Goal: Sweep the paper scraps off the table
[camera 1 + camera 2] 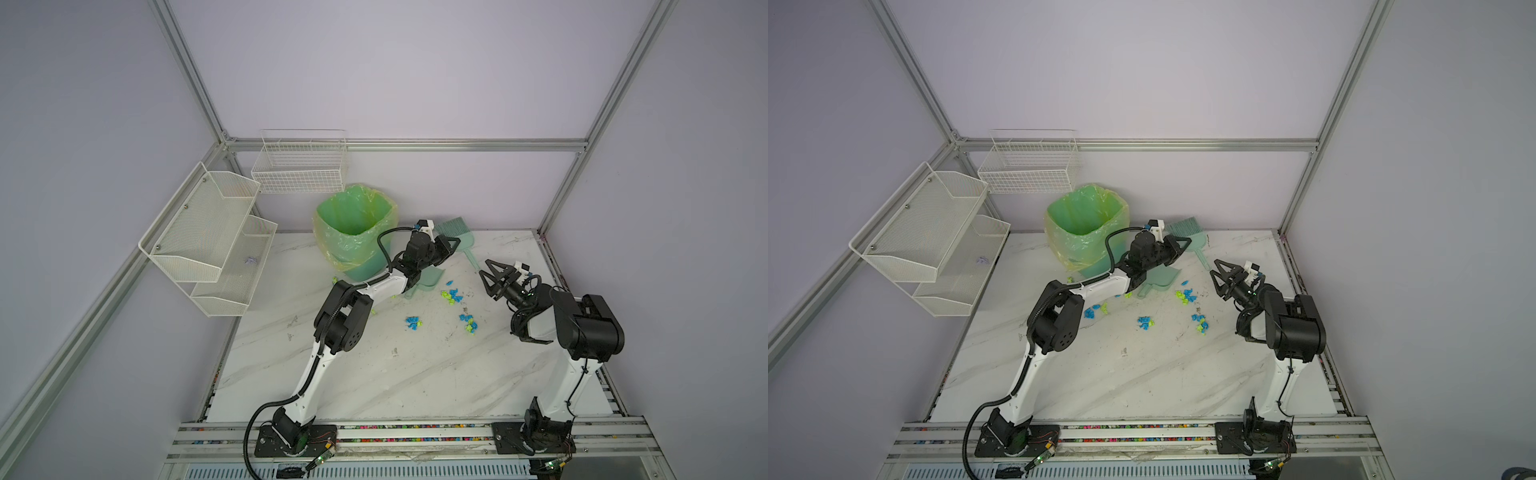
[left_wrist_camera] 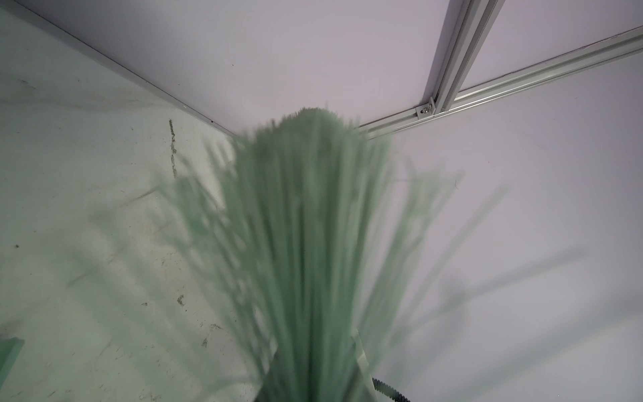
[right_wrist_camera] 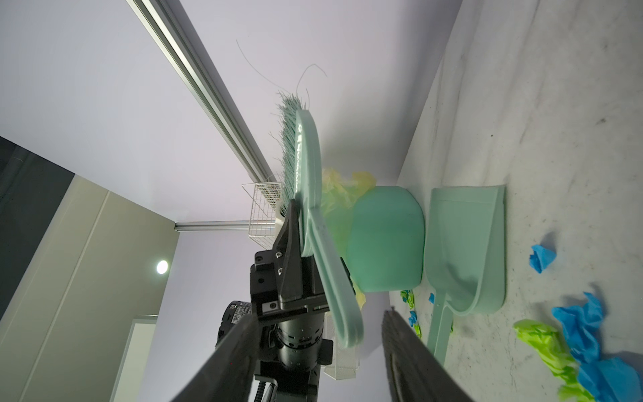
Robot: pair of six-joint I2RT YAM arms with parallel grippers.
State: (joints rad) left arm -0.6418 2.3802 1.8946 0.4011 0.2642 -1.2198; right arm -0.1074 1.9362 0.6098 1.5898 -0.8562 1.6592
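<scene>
Many paper scraps (image 1: 413, 322) lie scattered — left fingers (image 1: 449, 246) pinch the brush (image 1: 452, 227), right fingers (image 1: 494, 269) spread.

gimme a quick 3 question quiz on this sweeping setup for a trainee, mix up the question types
1. True or false: the left gripper is shut on the brush.
2. Where is the dustpan? A) lying on the table beside the green bin B) inside the green bin C) held up in the air
3. Fill in: the right gripper is ____ and holds nothing.

Key: 1 true; 2 A; 3 open
</scene>
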